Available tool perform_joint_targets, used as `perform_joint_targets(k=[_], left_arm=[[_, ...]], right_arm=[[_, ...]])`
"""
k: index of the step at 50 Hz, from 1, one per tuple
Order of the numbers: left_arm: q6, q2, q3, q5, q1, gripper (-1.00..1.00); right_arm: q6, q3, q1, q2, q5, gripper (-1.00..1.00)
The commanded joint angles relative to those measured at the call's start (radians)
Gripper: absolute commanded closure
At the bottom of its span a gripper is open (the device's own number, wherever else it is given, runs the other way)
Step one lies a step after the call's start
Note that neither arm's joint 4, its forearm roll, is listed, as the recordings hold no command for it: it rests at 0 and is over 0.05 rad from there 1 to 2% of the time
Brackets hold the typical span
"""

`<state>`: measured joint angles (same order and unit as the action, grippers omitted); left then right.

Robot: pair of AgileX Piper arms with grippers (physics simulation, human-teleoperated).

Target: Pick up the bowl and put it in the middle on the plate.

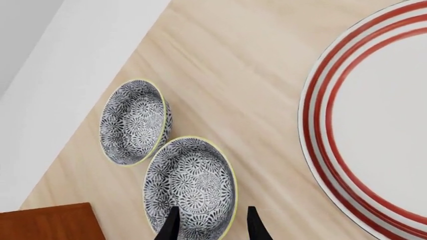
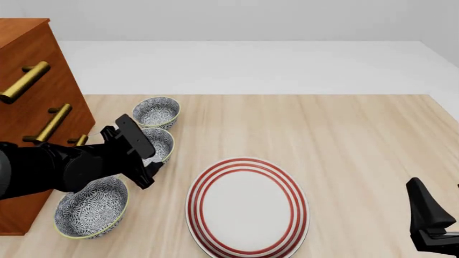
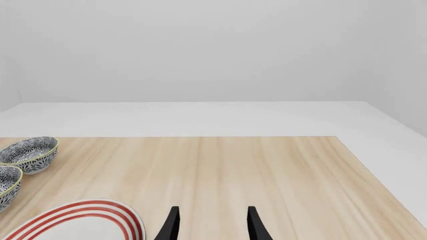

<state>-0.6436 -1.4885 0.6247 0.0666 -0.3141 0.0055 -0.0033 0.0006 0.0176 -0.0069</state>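
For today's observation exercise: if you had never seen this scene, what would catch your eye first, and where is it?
The large plate with red rings dominates the near middle of the wooden table. To its left sit three patterned bowls, and the left gripper hangs open over the rim of the middle bowl, with the far bowl beyond it and the near bowl beside the brown drawer cabinet.

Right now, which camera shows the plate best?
The front view: the whole plate shows, empty, all three red rings visible. The left wrist view catches only part of it, cut off at the frame edge; the right wrist view shows just a rim segment.
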Motion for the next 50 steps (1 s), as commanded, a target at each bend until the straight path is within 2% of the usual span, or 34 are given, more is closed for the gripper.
perform_joint_targets(k=[1, 11, 15, 28, 38, 50], left_arm=[[-0.023, -0.053, 0.02, -0.002, 0.0, -1.0], [-0.018, -0.098, -0.007, 0.032, -0.004, -1.0], [0.029, -0.109, 0.01, 0.009, -0.026, -1.0], [0.022, -0.155, 0.018, 0.006, -0.008, -1.0], [0.002, -0.223, 0.011, 0.055, 0.027, -1.0], [0.005, -0.236, 0.009, 0.067, 0.047, -1.0]], right_arm=[[0.0, 0.0, 0.0, 0.001, -0.001, -1.0], [0.0, 0.0, 0.0, 0.001, -0.001, -1.0], [0.0, 0.0, 0.0, 0.001, -0.001, -1.0], [0.0, 0.0, 0.0, 0.001, -0.001, -1.0], [0.0, 0.0, 0.0, 0.0, -0.001, -1.0], [0.0, 0.0, 0.0, 0.001, -0.001, -1.0]])
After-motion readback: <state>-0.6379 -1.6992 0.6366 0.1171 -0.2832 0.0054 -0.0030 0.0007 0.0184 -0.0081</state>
